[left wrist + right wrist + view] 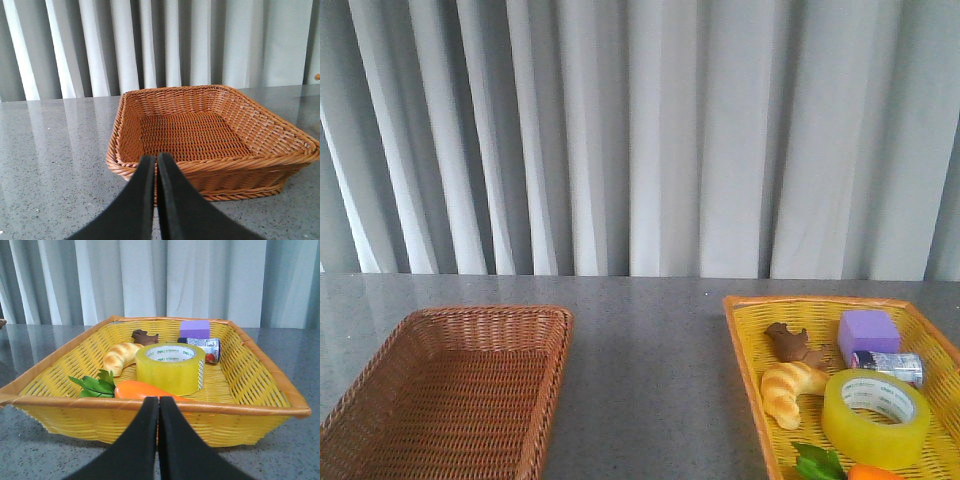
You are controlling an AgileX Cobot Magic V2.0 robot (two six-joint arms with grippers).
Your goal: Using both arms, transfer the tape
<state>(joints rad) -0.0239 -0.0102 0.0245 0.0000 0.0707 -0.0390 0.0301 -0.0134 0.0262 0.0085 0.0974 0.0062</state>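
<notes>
Tape (876,417): lying flat in the yellow basket (745,330) at the lower right of the front view, hole facing up. Left gripper (156,162): jaws together, a thin line between them, nothing held, tips just before the near rim of the brown wicker basket (210,165) in the left wrist view. Right gripper (159,405): jaws likewise pressed together, holding nothing, tips at the near rim of the yellow basket, apart from the tape. Neither arm visible in the front view.

Wide roll, translucent yellow, with a white inner core printed in green. In the right wrist view, centred in the frame, standing taller than its neighbours.

Around it: croissant (791,389) just to the left, brown figure (793,343) above that, purple block (868,332) and small can (890,365) toward the upper right, can close behind the roll. Orange carrot (145,390) with green leaves (97,385) between the roll and the near rim. Brown wicker basket at the lower left on the grey desk (650,370), well apart from the yellow one.
</notes>
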